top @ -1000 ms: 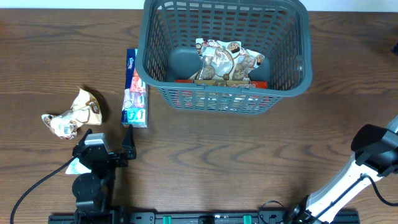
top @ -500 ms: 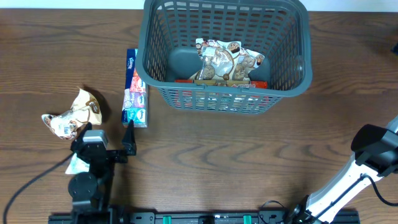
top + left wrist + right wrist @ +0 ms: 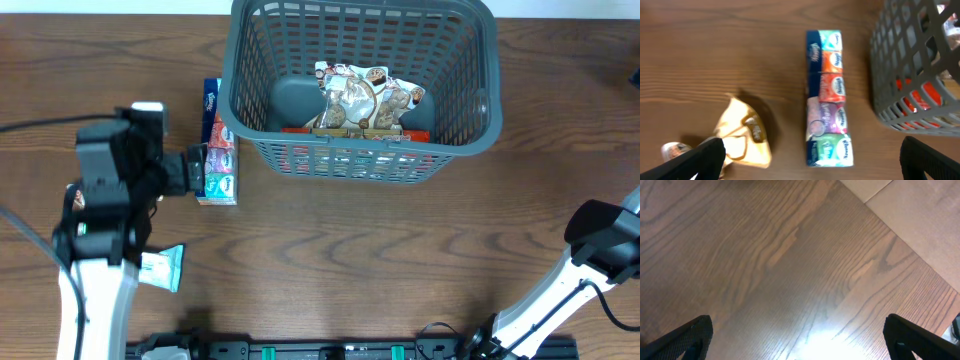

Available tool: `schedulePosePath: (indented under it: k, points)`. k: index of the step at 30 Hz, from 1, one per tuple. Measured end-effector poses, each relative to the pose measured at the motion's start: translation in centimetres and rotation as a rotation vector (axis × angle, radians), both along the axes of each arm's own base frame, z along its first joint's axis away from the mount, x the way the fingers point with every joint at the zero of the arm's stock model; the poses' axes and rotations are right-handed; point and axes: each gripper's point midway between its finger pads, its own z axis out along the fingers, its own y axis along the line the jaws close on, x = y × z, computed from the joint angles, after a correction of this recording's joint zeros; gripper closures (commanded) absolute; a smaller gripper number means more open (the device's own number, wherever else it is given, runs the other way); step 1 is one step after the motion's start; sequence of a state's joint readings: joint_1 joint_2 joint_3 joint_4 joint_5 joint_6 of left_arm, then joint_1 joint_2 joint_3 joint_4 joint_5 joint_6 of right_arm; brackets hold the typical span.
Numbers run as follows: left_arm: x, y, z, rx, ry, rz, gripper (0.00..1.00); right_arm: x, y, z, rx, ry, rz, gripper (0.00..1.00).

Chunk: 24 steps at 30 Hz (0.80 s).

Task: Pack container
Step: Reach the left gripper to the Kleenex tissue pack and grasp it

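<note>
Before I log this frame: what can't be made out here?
- Overhead: the left arm covers the crumpled gold packet; only the left wrist view shows it.
- Overhead: the red item in the basket lies under the snack bag; unidentifiable.
- Overhead: the right hand is cut off by the right edge.
- Overhead: the small teal packet: print too small to read.

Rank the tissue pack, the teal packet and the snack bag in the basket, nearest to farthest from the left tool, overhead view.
1. Tissue pack, right next to the left tool.
2. Teal packet, lower in the view.
3. Snack bag, inside the basket.
</note>
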State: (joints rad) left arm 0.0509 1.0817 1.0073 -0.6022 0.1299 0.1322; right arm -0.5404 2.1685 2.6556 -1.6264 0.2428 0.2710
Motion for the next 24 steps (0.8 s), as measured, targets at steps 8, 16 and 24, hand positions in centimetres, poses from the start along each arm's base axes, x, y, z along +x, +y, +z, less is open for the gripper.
schedulePosePath:
  k: [8, 16, 24]
  points:
    - [0.5, -1.8, -5.3, -0.124, 0.205, -0.039, 0.01, 0.0, 0.0, 0.0, 0.000, 0.000, 0.000, 0.01]
    - [0.9, -1.6, -6.5, -0.185, 0.255, 0.015, 0.01, 0.0, 0.0, 0.0, 0.000, 0.000, 0.000, 0.01]
    - [2.1, -1.6, -6.2, -0.186, 0.219, 0.012, 0.01, 0.0, 0.0, 0.0, 0.000, 0.000, 0.000, 0.01]
